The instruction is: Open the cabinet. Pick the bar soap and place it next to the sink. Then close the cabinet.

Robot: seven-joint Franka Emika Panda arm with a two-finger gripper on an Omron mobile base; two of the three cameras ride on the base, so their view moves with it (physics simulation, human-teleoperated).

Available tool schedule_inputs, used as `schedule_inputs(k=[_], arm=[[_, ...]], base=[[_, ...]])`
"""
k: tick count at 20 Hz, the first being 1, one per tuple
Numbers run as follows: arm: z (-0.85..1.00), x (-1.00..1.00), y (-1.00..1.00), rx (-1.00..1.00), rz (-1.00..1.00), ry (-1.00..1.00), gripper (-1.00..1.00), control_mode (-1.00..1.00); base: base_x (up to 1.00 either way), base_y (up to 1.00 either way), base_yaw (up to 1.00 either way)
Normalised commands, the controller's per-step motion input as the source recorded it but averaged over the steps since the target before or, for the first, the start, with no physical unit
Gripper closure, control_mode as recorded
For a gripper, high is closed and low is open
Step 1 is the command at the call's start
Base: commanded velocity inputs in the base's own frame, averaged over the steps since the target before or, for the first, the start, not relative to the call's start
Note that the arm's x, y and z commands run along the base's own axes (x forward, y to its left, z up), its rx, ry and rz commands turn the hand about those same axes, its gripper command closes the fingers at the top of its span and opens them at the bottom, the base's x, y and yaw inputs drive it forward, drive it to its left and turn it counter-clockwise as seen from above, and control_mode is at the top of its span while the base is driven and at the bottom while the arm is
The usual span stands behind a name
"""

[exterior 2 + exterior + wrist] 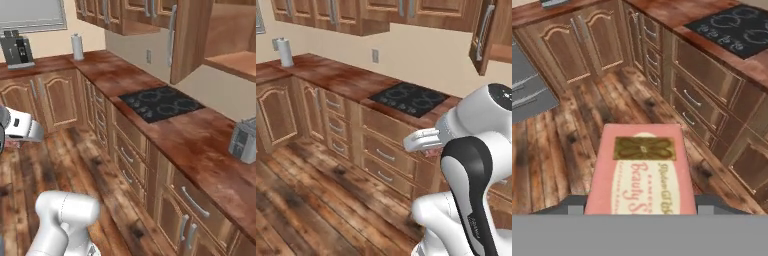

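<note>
The bar soap (641, 172), a pinkish-red block with a printed label, sits between my gripper's (641, 204) dark fingertips (572, 206), which are shut on its two sides. It hangs above the wooden floor, in front of the drawer units. In the left base view the hand (423, 140) points left, with a bit of pink under it. The cabinet (186, 40) on the wall stands open: its door with the grey bar handle swings out and a bare shelf (235, 61) shows inside. That open door (483, 35) also appears at the upper right of the left base view.
A black cooktop (162, 102) lies in the counter below the cabinet, and a grey toaster (245, 140) stands to its right. A paper towel roll (77, 46) and a coffee machine (17, 50) stand in the far corner. Drawer units (381, 150) line the floor's edge.
</note>
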Motion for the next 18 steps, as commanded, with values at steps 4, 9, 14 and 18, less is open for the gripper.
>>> schedule_inputs(k=[4, 9, 14, 18], arm=[[0.0, 0.0, 0.0, 0.0, 0.0, 0.0, 1.0, 1.0], [0.0, 0.0, 0.0, 0.0, 0.0, 0.0, 1.0, 1.0], [0.0, 0.0, 0.0, 0.0, 0.0, 0.0, 1.0, 1.0], [0.0, 0.0, 0.0, 0.0, 0.0, 0.0, 1.0, 1.0]], base=[[0.0, 0.05, 0.73], [0.0, 0.0, 0.74], [0.0, 0.05, 0.73], [0.0, 0.05, 0.72]])
